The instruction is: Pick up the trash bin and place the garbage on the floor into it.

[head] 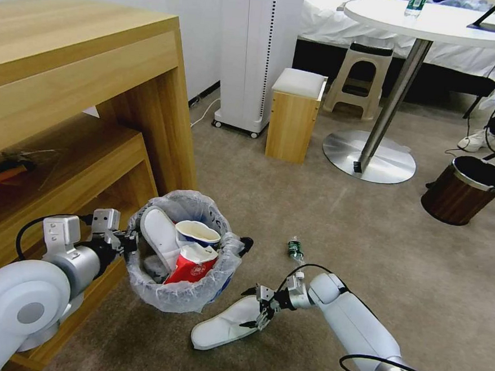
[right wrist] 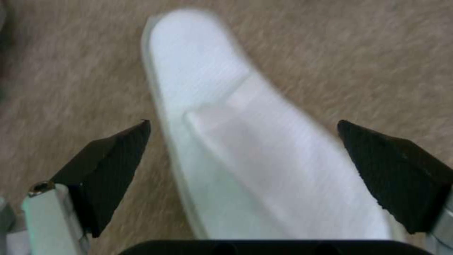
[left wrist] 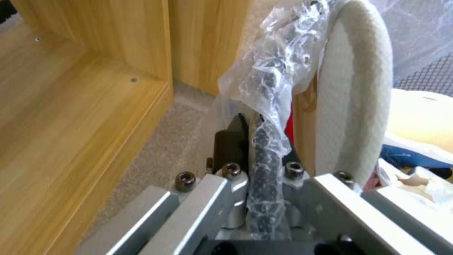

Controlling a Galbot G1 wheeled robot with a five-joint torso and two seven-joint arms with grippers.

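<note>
Straddling the white slipper point(head: 223, 325) on the beige carpet point(head: 368, 239), the right gripper point(head: 261, 313) hangs over its toe-band end with its black fingertips point(right wrist: 111, 170) spread wide, one to each side of the band and neither touching it. In the right wrist view the slipper's long axis runs straight away from the claw, so the jaws would close across its narrow width; from the head view, heel points toward the robot and the bin stands just beyond the heel. Beside it, the left gripper point(head: 120, 239) is clamped on the rim of the trash bin point(head: 180, 294), pinching the crinkled liner bag point(left wrist: 269, 81) and the dark rim beneath, next to the wooden shelf unit point(head: 68, 82). Inside the bin already sit the other slipper point(head: 159, 233), a paper cup point(head: 198, 233) and a red wrapper point(head: 192, 266). Farther out, a small green bottle point(head: 295, 250) lies on the carpet, nearer the right arm. Beyond stand a wooden stool point(head: 294, 118), a round table point(head: 440, 21) and a wood-grain bin point(head: 465, 189).
</note>
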